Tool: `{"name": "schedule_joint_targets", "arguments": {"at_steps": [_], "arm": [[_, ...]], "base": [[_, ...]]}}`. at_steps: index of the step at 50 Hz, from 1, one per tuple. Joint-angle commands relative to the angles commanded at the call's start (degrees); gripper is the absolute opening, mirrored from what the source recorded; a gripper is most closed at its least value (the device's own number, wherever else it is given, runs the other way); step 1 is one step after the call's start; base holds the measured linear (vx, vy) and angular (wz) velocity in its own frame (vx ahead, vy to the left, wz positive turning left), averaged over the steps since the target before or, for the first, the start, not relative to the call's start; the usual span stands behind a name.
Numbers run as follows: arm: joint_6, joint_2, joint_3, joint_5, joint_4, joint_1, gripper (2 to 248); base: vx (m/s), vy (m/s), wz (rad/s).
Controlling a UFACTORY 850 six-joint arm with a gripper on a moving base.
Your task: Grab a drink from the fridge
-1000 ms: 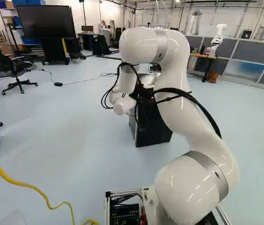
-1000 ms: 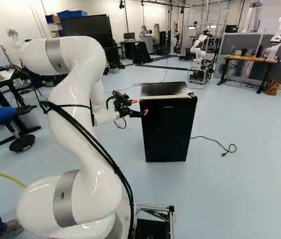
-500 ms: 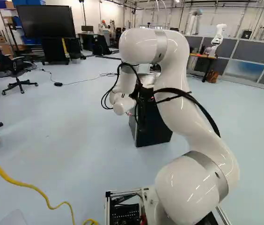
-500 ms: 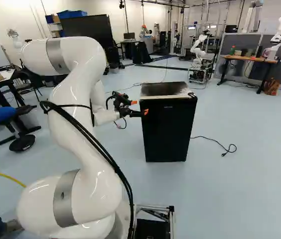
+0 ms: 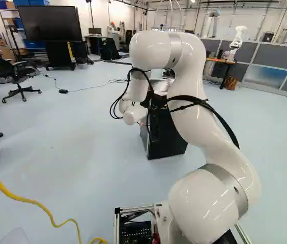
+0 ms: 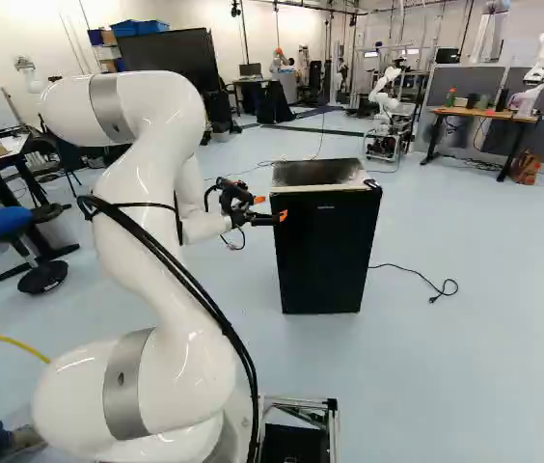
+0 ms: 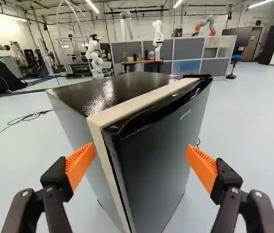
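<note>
Drink unseen, presumably inside the fridge, whose door looks shut. In the right base view, left of the fridge, the arm rises to a high elbow, then folds down, its wrist reaching roughly level toward the fridge. At the fridge's near side the gripper stands spread wide, gripping nothing. The door's recessed top lip offers the first hold: stiff, smooth, probably resisting at the seal. A chilled drink may be slippery; squeeze mid-body, gently. Right of the fridge lies a cord.

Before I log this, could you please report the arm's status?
Jaws wide open, holding nothing. Fridge ahead, door shut. No obstruction seen between them.
</note>
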Motion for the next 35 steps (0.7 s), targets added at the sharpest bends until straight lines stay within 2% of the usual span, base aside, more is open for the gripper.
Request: {"name": "schedule_joint_targets", "arguments": {"at_steps": [35], "arm": [[0.00,-0.50,-0.86,0.00,0.00,-0.39,247]], "base": [[0.000,0.000,0.000]]}}
